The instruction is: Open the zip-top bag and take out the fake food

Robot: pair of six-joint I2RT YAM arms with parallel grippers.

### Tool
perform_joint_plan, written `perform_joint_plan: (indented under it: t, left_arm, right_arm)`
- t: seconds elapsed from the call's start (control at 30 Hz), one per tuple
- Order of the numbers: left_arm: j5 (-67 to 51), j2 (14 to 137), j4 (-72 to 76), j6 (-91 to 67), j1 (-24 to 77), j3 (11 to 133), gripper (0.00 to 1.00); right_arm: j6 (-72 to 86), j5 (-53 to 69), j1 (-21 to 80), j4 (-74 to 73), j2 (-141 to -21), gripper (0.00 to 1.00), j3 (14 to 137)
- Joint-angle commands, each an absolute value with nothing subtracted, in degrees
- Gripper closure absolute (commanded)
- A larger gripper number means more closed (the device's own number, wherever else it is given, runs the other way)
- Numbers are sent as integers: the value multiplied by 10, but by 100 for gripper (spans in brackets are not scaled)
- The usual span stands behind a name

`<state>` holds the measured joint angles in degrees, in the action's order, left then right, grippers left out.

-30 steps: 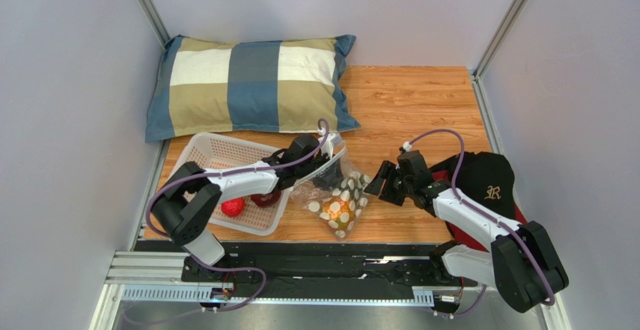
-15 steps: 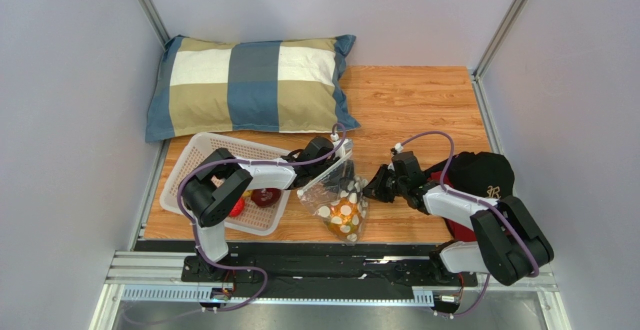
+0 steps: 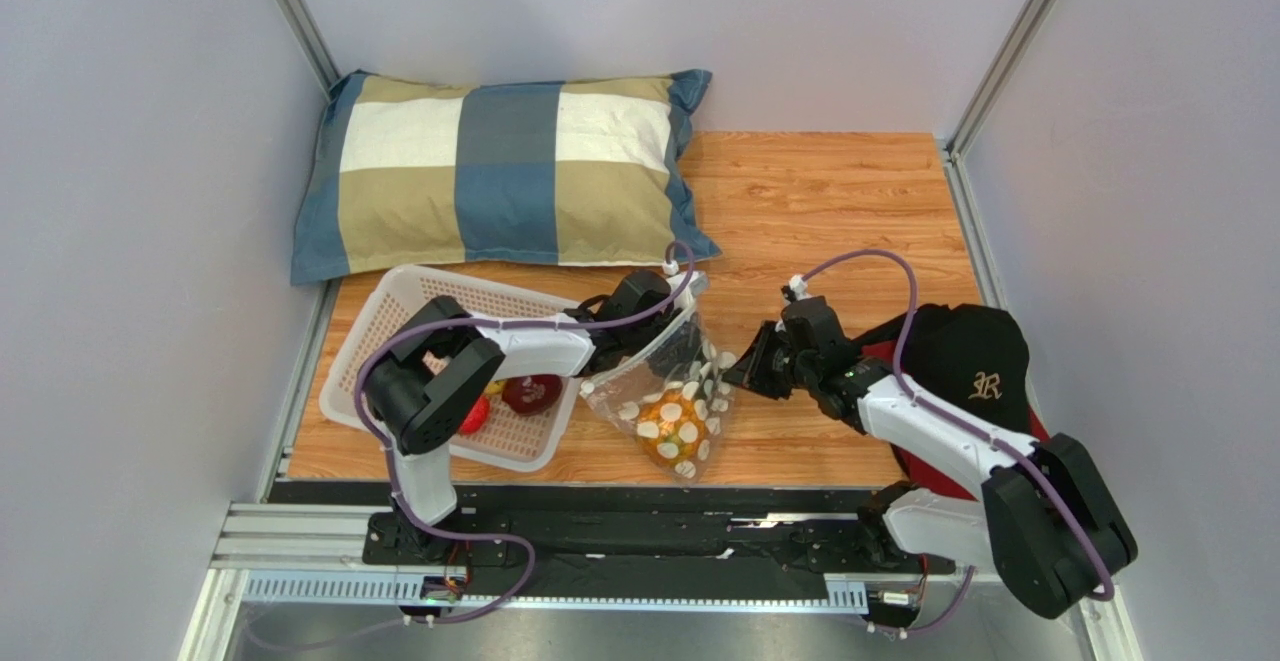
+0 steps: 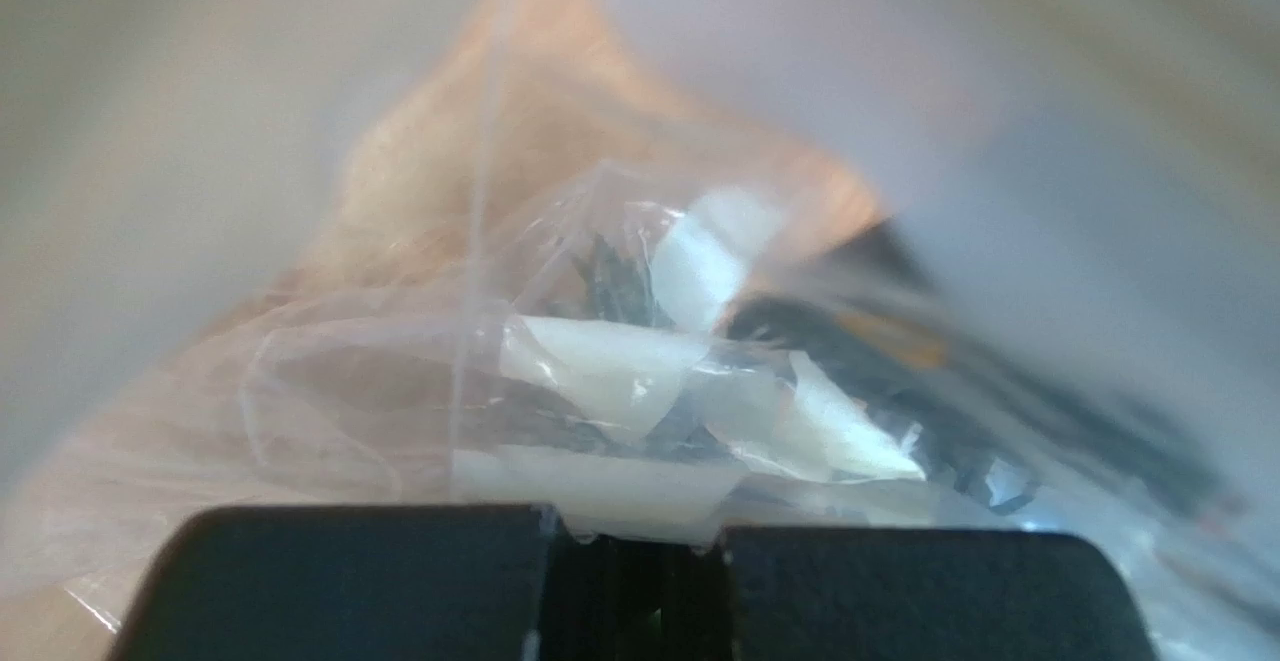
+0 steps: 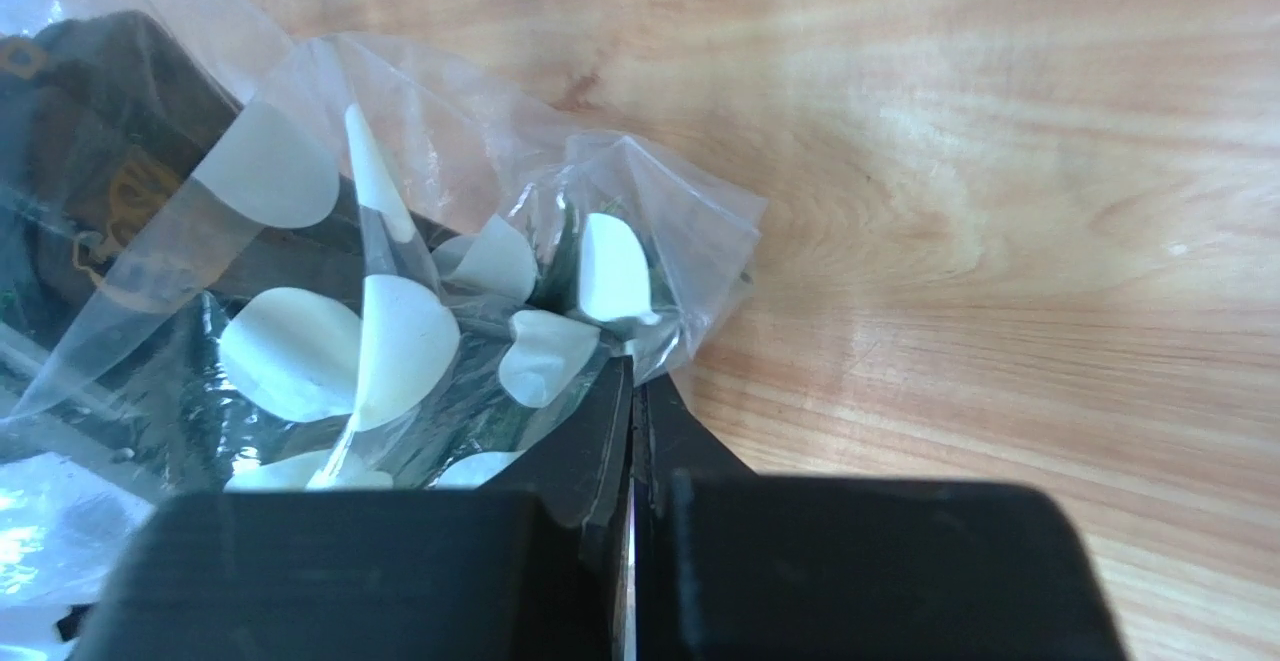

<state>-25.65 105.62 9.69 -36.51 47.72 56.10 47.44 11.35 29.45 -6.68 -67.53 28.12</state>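
Note:
The clear zip-top bag (image 3: pixel 679 391) with white oval spots lies on the wood between the arms. A yellow-orange round fruit (image 3: pixel 669 426) of the fake food shows inside it, along with dark pieces that are hard to make out. My left gripper (image 3: pixel 676 336) is shut inside the bag, past the white strip (image 4: pixel 601 484). My right gripper (image 3: pixel 733 378) is shut on the bag's right edge, with the film (image 5: pixel 661 264) pinched at its tips (image 5: pixel 637 388). A red piece (image 3: pixel 467 415) and a dark maroon piece (image 3: pixel 531 393) lie in the basket.
A white perforated basket (image 3: pixel 428 316) stands left of the bag, under the left arm. A checked pillow (image 3: pixel 504 166) lies at the back. A black cap (image 3: pixel 974 361) sits at the right edge, beside the right arm. Bare wood (image 3: pixel 842 211) stretches behind the bag.
Both grippers have shut, the left inside the bag and the right on its right edge. The right arm moved left to the bag, which shifted slightly.

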Motion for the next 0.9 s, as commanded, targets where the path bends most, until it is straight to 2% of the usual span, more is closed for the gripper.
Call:
perform_joint_plan:
  t: [0.0, 0.43, 0.87]
  left_arm:
    - [-209, 973, 71, -331, 483, 546, 100]
    - [-185, 830, 68, -340, 483, 461, 100]
    - [-140, 710, 62, -354, 483, 417, 100]
  right_arm:
    - [414, 12, 296, -160, -648, 100, 343]
    - [384, -60, 264, -221, -647, 100, 342]
    - [379, -51, 227, -217, -700, 100, 351]
